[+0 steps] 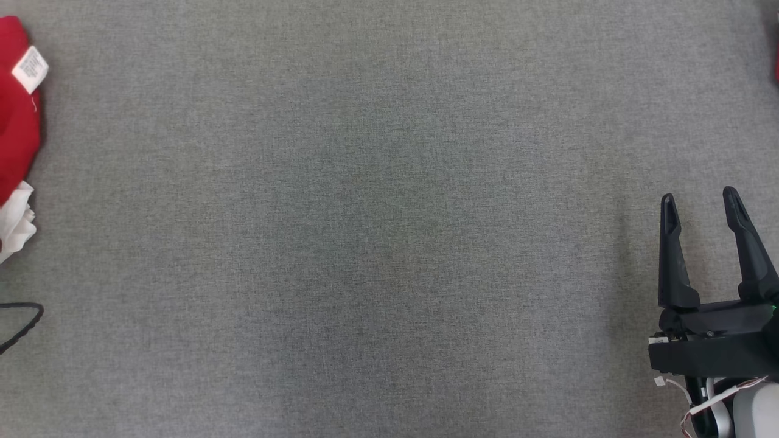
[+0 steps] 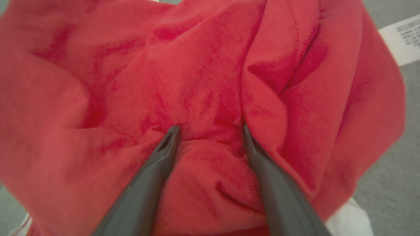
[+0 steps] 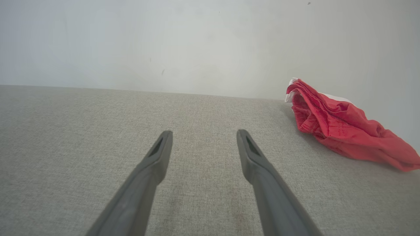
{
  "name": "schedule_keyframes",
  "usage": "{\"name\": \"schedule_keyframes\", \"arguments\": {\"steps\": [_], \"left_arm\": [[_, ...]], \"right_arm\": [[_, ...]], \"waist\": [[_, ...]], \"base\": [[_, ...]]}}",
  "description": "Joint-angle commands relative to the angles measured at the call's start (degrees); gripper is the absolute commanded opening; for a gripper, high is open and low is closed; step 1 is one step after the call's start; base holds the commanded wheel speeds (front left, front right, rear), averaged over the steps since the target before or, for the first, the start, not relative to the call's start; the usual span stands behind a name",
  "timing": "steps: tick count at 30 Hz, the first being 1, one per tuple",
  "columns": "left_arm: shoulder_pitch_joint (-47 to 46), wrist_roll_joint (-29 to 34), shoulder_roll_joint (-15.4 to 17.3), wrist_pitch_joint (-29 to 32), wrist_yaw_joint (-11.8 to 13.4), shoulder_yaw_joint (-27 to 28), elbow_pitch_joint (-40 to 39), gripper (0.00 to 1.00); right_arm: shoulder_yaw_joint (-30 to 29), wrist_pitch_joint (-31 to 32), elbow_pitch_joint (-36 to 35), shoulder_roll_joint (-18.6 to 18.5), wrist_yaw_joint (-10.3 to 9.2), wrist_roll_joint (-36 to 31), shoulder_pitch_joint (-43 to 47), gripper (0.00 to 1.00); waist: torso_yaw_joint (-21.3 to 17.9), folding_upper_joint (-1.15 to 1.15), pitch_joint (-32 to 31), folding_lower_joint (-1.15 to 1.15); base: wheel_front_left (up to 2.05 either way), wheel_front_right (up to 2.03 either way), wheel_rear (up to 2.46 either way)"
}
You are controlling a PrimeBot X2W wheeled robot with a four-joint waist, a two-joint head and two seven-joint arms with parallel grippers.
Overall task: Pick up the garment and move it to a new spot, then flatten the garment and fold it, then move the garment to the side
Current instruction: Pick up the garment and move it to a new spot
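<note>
Touching garment [image 2: 197, 65], left gripper [image 2: 210, 128] spread wide

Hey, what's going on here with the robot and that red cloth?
The left gripper is open, its fingertips pushed into the crumpled red garment at the left edge of the grey surface, not yet closed on it. The right gripper is open over bare surface, holding nothing. A second red garment lies by the wall.

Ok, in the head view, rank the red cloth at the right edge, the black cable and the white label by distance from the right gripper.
1. Upper right edge: red cloth, nearest the right gripper.
2. Far left edge, too close to call: black cable, lower left; white label, upper left.
</note>
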Motion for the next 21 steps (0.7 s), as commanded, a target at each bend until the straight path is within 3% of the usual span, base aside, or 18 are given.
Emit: {"name": "schedule_keyframes", "arguments": {"steps": [1,2,7,13,21], "left_arm": [[1.4,-0.6,-1.0,0.3,0.4,0.2,0.7,0.28],[1.5,-0.6,-0.9,-0.3,0.7,0.3,0.3,0.00],[0.9,-0.5,-0.5,-8.2,1.6,1.3,-1.5,0.00],[-3.5,-1.3,-1.4,-18.5,-0.5,1.8,-3.3,0.00],[-9.9,-0.4,-3.1,-25.6,-3.3,-1.7,-8.2,0.00]], "right_arm": [[0.0,0.4,-0.4,0.2,-0.17,-0.2,0.2,1.00],[0.0,0.4,-0.5,0.2,-0.17,-0.2,0.1,1.00],[0.0,0.8,-0.5,-0.2,-0.17,0.0,-0.3,1.00],[0.1,0.7,-0.2,0.2,-0.16,0.1,0.2,1.00],[1.3,-0.1,1.7,1.0,-0.16,1.0,0.2,1.00]], "waist": [[0.2,0.00,0.0,0.01],[0.2,0.00,0.0,0.01],[0.5,0.00,-0.2,0.01],[1.1,0.00,-2.1,0.01],[0.3,0.00,-5.6,0.01]], "base": [[0.00,0.00,0.00],[0.00,0.00,0.00],[0.00,0.00,0.00],[0.00,0.00,0.00],[0.00,0.00,0.00]]}}
